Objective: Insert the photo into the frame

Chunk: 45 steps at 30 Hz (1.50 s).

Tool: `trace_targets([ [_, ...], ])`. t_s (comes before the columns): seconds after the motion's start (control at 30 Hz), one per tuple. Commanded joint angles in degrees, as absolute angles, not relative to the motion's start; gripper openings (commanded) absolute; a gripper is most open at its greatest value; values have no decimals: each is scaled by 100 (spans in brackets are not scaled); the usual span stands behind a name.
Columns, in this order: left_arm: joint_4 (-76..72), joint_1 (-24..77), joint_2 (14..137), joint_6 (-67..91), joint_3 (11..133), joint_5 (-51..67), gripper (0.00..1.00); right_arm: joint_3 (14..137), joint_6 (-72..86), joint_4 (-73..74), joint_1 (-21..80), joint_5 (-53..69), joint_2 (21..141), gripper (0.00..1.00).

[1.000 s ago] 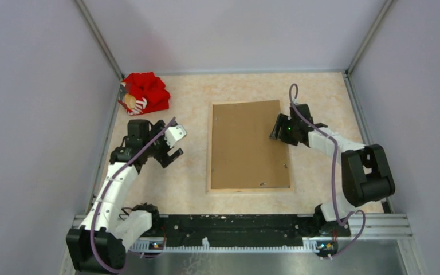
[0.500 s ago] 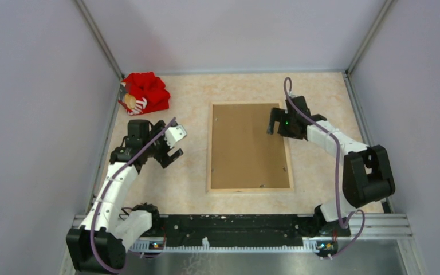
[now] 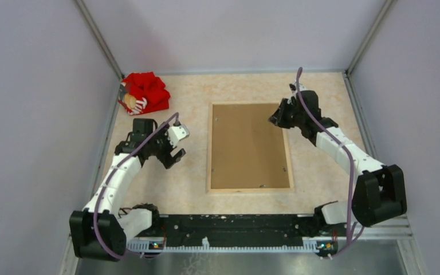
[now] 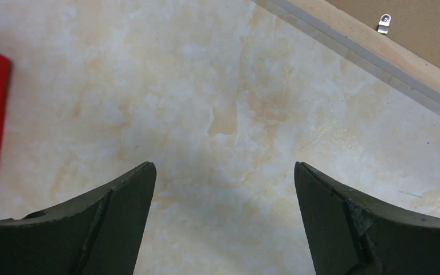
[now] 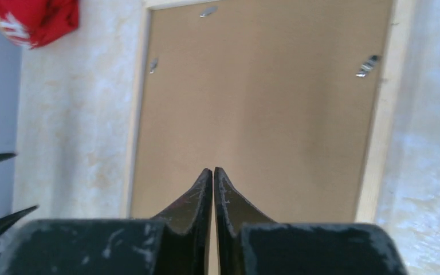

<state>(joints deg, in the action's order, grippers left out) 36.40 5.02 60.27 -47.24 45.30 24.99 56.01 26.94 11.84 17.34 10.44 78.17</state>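
Although the photo could not be seen in any view, the frame [image 3: 209, 150] lay flat, back up, in the middle of the table [image 3: 321, 91]. Its long axis ran away from the arm bases toward the far wall. Pale natural-wood rails, thin and straight, bordered a plain brown backing board [image 3: 249, 146] that filled the opening. The board looked matte and fibrous, and small metal turn clips [image 5: 368, 65] sat along its edges. Whether the print lay beneath the board could not be told.

The right gripper [image 3: 276, 118] was the nearer of the two, poised above the frame's far right corner. Its dark, scuffed fingers were pressed almost together with nothing between them, and they pointed down over the board. From those jaws the frame stretched back toward the bases and to the robot's left.

The left gripper [image 3: 179, 144] hung beside the left rail but clear of it, over bare table. Its jaws were spread wide and held nothing.

By my reading, any next move on the board or clips suited the right arm.

The tabletop was a mottled cream, marble-like laminate. A crumpled red cloth item [image 3: 146, 93] lay in the far left corner, well apart from the frame.
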Motion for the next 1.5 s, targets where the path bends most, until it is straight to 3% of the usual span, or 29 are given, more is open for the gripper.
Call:
trace_targets([
  [0.0,3451,546,6603,-4703,4561,3190,96,5363,3185,535,2165,2051,7929,0],
  [0.3,3216,1214,8195,-3859,5264,3660,98,3639,4478,-1179,4041,1119,7554,0],
  [0.57,3100,1829,9587,-3409,6032,3637,94,3456,5062,-2867,4900,961,8596,0],
  [0.9,3529,1881,10583,-3286,6705,3764,77,3920,5208,-3608,5494,501,9858,0],
  [1.13,3599,1874,10694,-3384,6677,3617,67,3992,5188,-3454,5717,209,10074,0],
  [1.47,3699,1863,10761,-3435,6670,3762,45,4090,5168,-2995,5889,-360,10160,0],
])
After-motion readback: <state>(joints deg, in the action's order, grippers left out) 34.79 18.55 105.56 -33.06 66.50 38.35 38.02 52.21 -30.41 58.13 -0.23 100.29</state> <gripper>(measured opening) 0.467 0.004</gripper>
